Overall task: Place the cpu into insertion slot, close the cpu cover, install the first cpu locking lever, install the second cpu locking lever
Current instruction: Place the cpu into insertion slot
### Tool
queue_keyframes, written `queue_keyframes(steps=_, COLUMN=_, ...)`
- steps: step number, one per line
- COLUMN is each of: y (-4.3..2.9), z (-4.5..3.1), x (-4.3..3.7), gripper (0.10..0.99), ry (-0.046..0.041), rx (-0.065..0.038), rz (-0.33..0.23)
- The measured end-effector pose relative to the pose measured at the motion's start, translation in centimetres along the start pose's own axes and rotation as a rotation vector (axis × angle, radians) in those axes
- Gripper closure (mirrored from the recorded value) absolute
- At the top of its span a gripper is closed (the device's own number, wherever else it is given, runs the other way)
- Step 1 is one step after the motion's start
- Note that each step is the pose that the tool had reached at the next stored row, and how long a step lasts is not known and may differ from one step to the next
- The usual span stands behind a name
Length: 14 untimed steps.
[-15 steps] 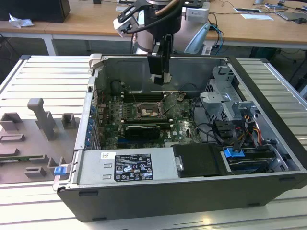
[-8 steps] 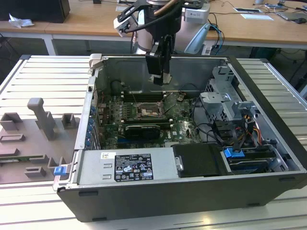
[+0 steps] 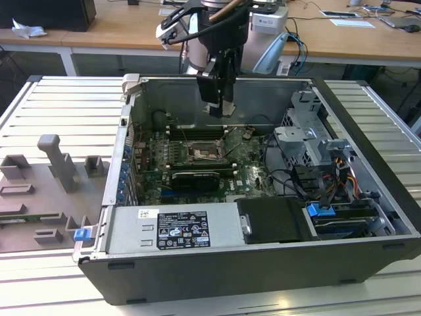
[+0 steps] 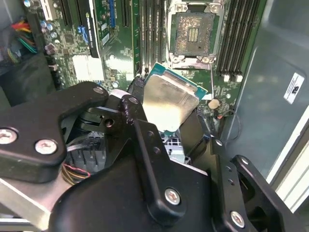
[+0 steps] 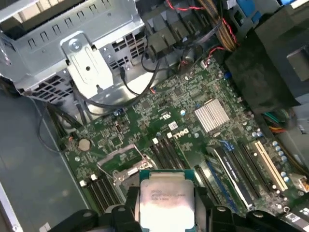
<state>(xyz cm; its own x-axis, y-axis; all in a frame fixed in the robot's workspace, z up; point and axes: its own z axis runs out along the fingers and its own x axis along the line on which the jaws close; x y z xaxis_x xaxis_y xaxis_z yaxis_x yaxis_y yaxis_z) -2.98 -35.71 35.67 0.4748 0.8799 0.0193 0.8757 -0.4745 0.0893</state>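
cpu (image 4: 171, 99) (image 5: 164, 198): a flat square chip with a dull silver metal face and a thin green edge. It is being held by two opposite edges between the black fingers (image 4: 137, 121) of the gripper (image 4: 171, 110). The gripper is closing narrowly on the chip, in contact on both sides.

The cpu is hanging in the air above the motherboard (image 5: 193, 96). It is not sitting in the socket (image 4: 194, 34) (image 5: 121, 162). In the second wrist view the socket is lying near the chip but apart from it, and its square field of fine contacts is showing uncovered inside a silver metal surround.

Arm pose: in the exterior view the arm is coming down from the upper edge. The wrist is pointing straight down into the open computer case (image 3: 197, 276). The gripper (image 3: 220, 108) is hovering over the back of the board, above the socket (image 3: 206, 153).

Materials and shapes:
- The motherboard is glossy green and crowded with small parts.
- A finned silver heatsink (image 5: 211, 116) is standing on it, ribbed and rectangular.
- Long black memory slots (image 4: 236, 38) are running beside the socket.
- A round silver coin battery (image 5: 84, 143) is sitting near the board's edge.
- The case is dark grey with bare sheet-metal walls inside.
- A silver power supply (image 3: 171, 227) with a printed label is lying along the near side of the case.
- The tabletop (image 3: 52, 112) is ribbed pale aluminium.
- Matt grey fixture blocks (image 3: 59, 164) are standing on the tabletop at the exterior view's left.
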Motion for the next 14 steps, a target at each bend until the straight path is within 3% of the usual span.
queue_keyframes(steps=4, y=-0.01, z=0.13, x=0.0, gripper=0.545, ry=0.0116, rx=0.003, rz=-0.127)
queue_keyframes(steps=14, y=-0.02, z=0.2, x=0.0, gripper=0.545, ry=0.0215, rx=0.005, rz=-0.229)
